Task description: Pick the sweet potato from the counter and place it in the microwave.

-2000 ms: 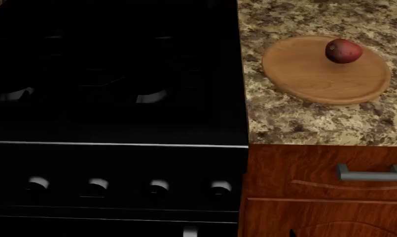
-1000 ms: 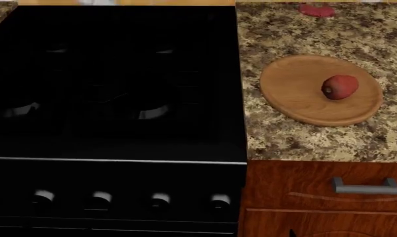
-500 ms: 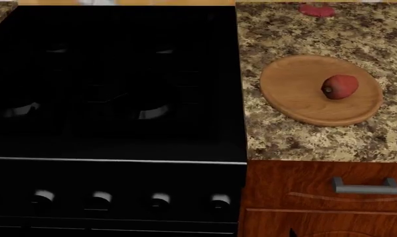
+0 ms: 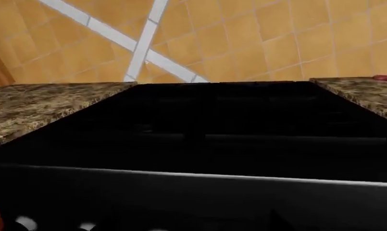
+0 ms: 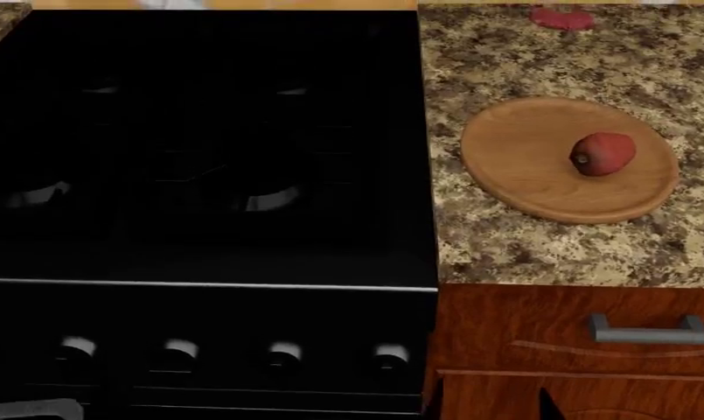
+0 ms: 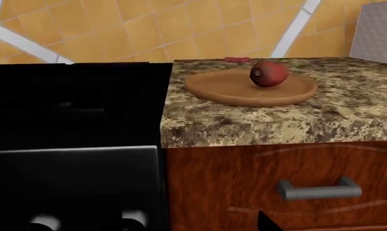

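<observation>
On the counter (image 5: 539, 236), our sweet potato (image 5: 602, 154) lies atop a round wooden board (image 5: 526, 166). Beside it sits the black stove (image 5: 200, 140). We can see the tips of our grippers.

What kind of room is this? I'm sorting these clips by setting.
Most likely a home kitchen, rendered in simulation: a black stovetop with knobs sits beside a granite-look counter over wood cabinets, with orange wall tiles behind.
</observation>
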Controlling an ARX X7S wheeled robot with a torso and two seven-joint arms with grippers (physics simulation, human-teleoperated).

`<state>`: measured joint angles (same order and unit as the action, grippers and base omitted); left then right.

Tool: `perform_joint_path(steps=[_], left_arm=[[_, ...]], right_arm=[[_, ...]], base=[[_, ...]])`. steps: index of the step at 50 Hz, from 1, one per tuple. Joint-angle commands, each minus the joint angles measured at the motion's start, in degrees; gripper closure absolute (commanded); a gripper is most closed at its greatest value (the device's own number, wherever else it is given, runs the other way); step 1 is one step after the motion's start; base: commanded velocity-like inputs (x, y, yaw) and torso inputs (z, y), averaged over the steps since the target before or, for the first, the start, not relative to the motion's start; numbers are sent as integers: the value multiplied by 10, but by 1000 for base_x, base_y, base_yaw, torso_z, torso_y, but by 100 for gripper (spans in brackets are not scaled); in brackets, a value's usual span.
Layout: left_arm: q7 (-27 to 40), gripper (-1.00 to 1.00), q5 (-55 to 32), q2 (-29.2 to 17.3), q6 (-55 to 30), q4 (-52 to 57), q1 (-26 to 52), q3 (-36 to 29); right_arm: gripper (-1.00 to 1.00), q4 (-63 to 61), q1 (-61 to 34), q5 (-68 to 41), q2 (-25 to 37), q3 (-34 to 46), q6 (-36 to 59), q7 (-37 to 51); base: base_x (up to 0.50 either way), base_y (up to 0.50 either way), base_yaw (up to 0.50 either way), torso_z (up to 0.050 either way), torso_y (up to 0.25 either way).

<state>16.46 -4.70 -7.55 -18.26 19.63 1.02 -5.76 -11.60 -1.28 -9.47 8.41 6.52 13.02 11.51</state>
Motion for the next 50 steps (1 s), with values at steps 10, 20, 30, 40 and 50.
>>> perform_joint_path(steps=[10,20,30,40,50], left_arm=[[49,-100,-46,-7,-494,383,127,39],[495,-100,-622,-234,-455,404,327,97],[735,-100,-845,-432,-187,404,495,-145],[735,-100,-813,-474,-110,404,528,-230],[735,-100,-798,-518,-55,404,560,-292]], right_arm=[[-100,-231,-25,-65,42,-52,206,46],[-100,-414,-94,-189,66,-173,367,92],[-100,-477,-114,-306,79,-229,429,121],[-100,-482,-125,-386,115,-238,424,179],[-100,-482,-120,-439,211,-188,343,286]], base=[[0,0,0,0,0],[0,0,0,0,0],[0,0,0,0,0],[0,0,0,0,0],[37,0,0,0,0]])
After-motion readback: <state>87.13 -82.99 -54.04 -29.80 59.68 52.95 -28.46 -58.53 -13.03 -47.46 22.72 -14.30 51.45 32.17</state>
